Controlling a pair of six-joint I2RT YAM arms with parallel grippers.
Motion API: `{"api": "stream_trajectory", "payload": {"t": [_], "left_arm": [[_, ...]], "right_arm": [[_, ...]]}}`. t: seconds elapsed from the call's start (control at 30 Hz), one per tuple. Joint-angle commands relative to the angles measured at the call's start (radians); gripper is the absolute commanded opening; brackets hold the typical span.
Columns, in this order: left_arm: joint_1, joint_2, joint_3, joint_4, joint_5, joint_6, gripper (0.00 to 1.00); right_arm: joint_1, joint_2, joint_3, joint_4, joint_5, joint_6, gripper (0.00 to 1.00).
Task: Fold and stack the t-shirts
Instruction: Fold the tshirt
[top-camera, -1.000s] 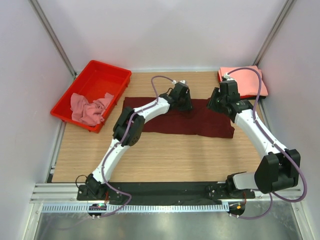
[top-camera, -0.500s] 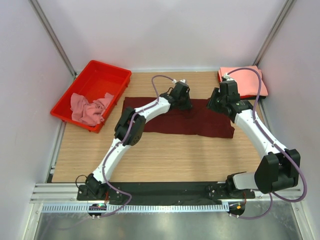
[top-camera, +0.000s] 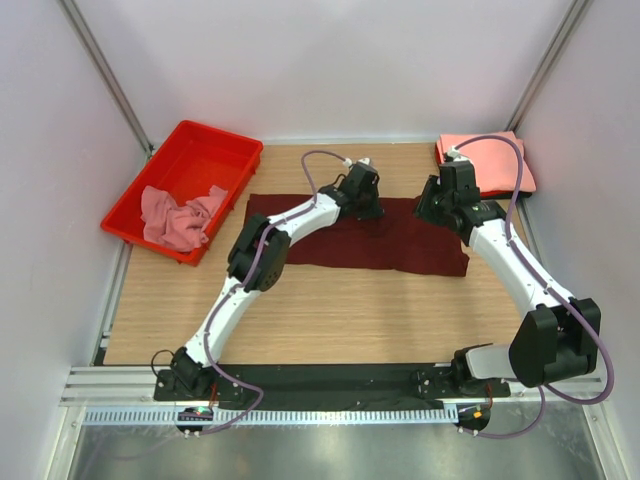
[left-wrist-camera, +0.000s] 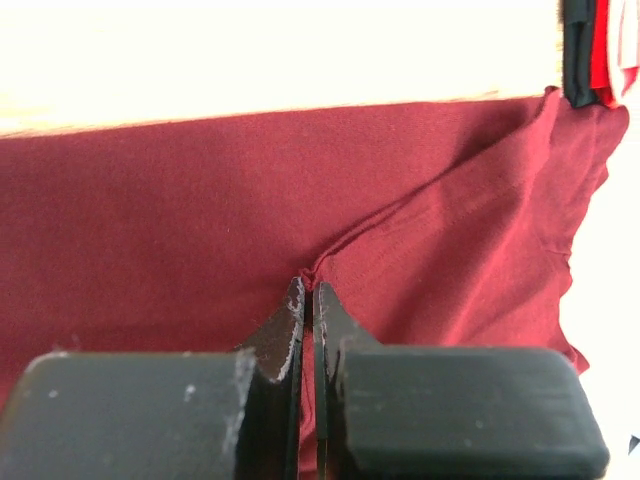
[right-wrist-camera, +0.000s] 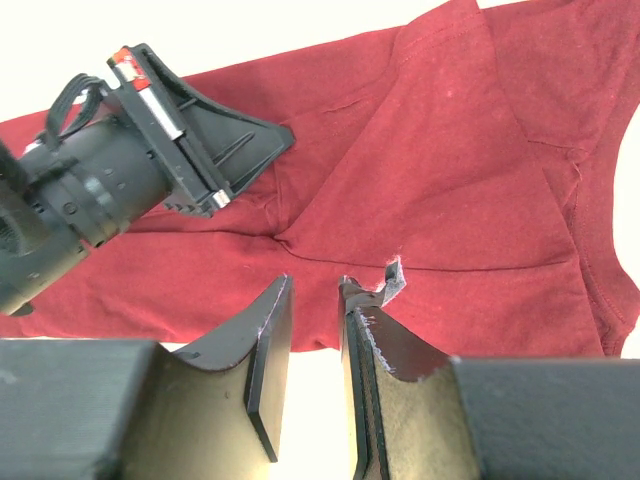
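**Wood desk: both arms at the maroon t-shirt**

Left arm stretched far forward. Left claw pinched tight on a ridge of the spread shirt. Right claw part-open at its right end, gripping nothing. Overhead view hides both tips. Red tray far left holds a crumpled pink shirt. Salmon shirt lies folded far right.

The maroon t-shirt lies spread, dusty-pink t-shirt crumpled left, salmon t-shirt folded right.

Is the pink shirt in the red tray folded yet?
No, crumpled: the pink shirt lies in a wrinkled heap in the red tray, with no straight folds.
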Motion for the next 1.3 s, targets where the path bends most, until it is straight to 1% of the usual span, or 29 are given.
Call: {"api": "stream_trajectory", "payload": {"t": [0.0,0.13,0.33,0.37,0.57,0.67,0.77,0.83,0.87,0.93,0.97,1.03,1.07,1.13,1.17,1.23,1.27], "left_arm": [[0.006,-0.129,-0.020,0.048,-0.038,-0.009,0.00],[0.008,-0.161,-0.061,0.080,-0.046,-0.004,0.00],[0.008,-0.175,-0.080,0.086,-0.046,0.002,0.00],[0.008,-0.178,-0.092,0.086,-0.080,0.002,0.00],[0.016,-0.184,-0.126,0.083,-0.116,-0.001,0.01],[0.025,-0.175,-0.137,0.083,-0.122,-0.010,0.05],[0.042,-0.167,-0.126,0.082,-0.093,-0.018,0.06],[0.052,-0.175,-0.109,0.083,-0.064,-0.024,0.09],[0.060,-0.181,-0.106,0.083,-0.059,-0.023,0.15],[0.069,-0.219,-0.115,0.073,-0.027,-0.016,0.22],[0.074,-0.236,-0.126,0.059,-0.027,-0.007,0.29],[0.075,-0.285,-0.175,0.031,-0.046,0.025,0.33],[0.077,-0.337,-0.196,-0.008,-0.084,0.042,0.36],[0.077,-0.390,-0.241,-0.048,-0.128,0.065,0.39],[0.077,-0.451,-0.309,-0.071,-0.133,0.065,0.39],[0.077,-0.514,-0.394,-0.094,-0.141,0.056,0.39],[0.077,-0.543,-0.476,-0.126,-0.162,0.036,0.39]], "right_arm": [[0.001,-0.034,-0.009,0.047,0.020,-0.006,0.32],[-0.001,-0.029,-0.009,0.047,0.018,-0.007,0.32],[0.001,-0.026,-0.001,0.044,0.018,-0.009,0.31],[0.002,-0.028,-0.001,0.044,0.020,-0.009,0.32],[0.002,-0.026,-0.010,0.044,0.033,-0.012,0.32],[-0.001,-0.023,-0.012,0.043,0.035,-0.014,0.31],[0.001,-0.020,-0.012,0.041,0.050,-0.018,0.32],[-0.001,-0.017,-0.009,0.036,0.052,-0.017,0.32],[-0.001,-0.012,-0.007,0.032,0.053,-0.011,0.31],[0.001,-0.005,0.002,-0.006,0.076,0.006,0.31],[0.001,0.009,0.005,-0.026,0.122,0.035,0.30],[-0.007,0.024,0.007,-0.080,0.145,0.069,0.29],[-0.014,0.029,0.004,-0.091,0.147,0.107,0.29],[-0.021,0.049,-0.009,-0.120,0.153,0.141,0.27],[-0.024,0.055,-0.015,-0.132,0.167,0.160,0.27],[-0.036,0.072,-0.036,-0.172,0.216,0.216,0.26],[-0.050,0.075,-0.047,-0.177,0.216,0.233,0.26]]}}
